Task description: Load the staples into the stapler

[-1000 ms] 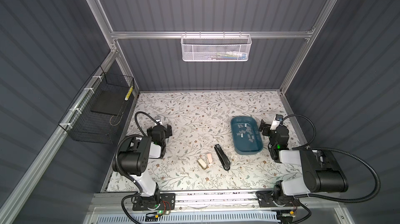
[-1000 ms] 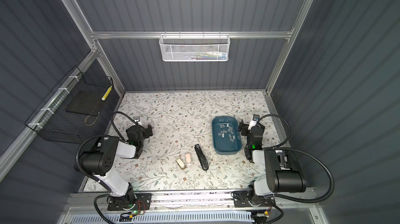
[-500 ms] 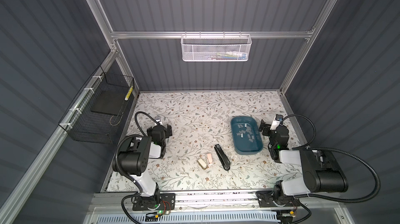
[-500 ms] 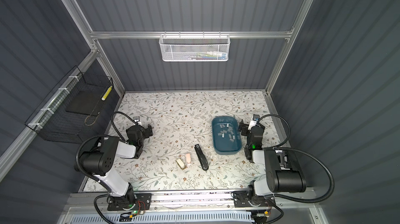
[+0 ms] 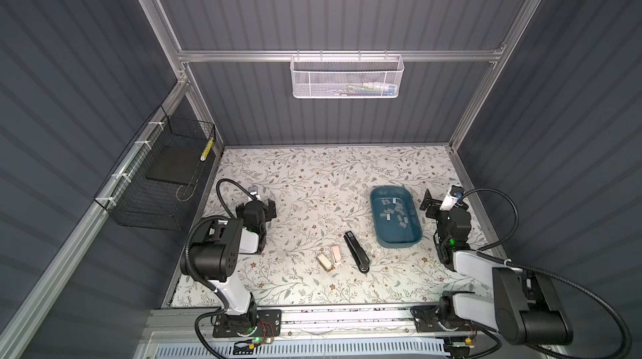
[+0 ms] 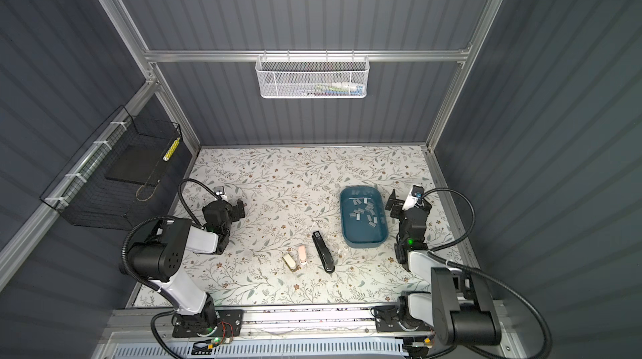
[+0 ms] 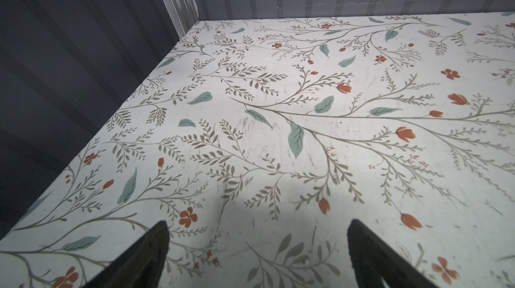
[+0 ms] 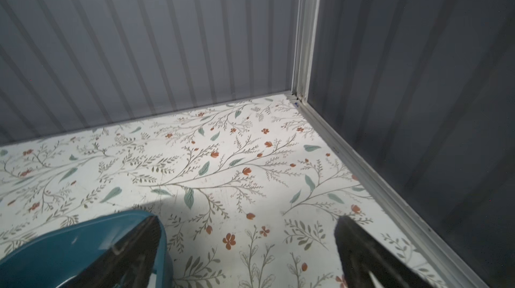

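Both grippers stand with their jaws spread wide and hold nothing. The left gripper [image 7: 257,224] hovers low by the left edge of the floral-patterned table [image 5: 312,173]. The right gripper [image 8: 248,219] sits by the right edge, just beside the dark teal oval plastic tray [image 5: 399,237], whose rim shows behind one finger in the right wrist view.

About a dozen short silver-grey metal staple strips [image 5: 394,211] lie loose in that tray, which is right of the table's centre. They point every which way and share no common axis. The long black closed stapler [image 5: 356,252] lies flat near the middle of the front edge, just off the tray's front-left corner. Its long axis runs mostly back to front, and its front end leans a little toward the right edge. Which end is the nose I cannot tell. Just left of it lie a small pink object [image 5: 336,254] and a small beige object [image 5: 324,260], perhaps mini staplers.

By my judgement the task has not begun, and the step in hand is the first reach. The next move calls for opening the stapler's magazine, probably with one arm pinning the body. The right gripper must then pinch a single thin strip off the tray floor and line it up with the channel.
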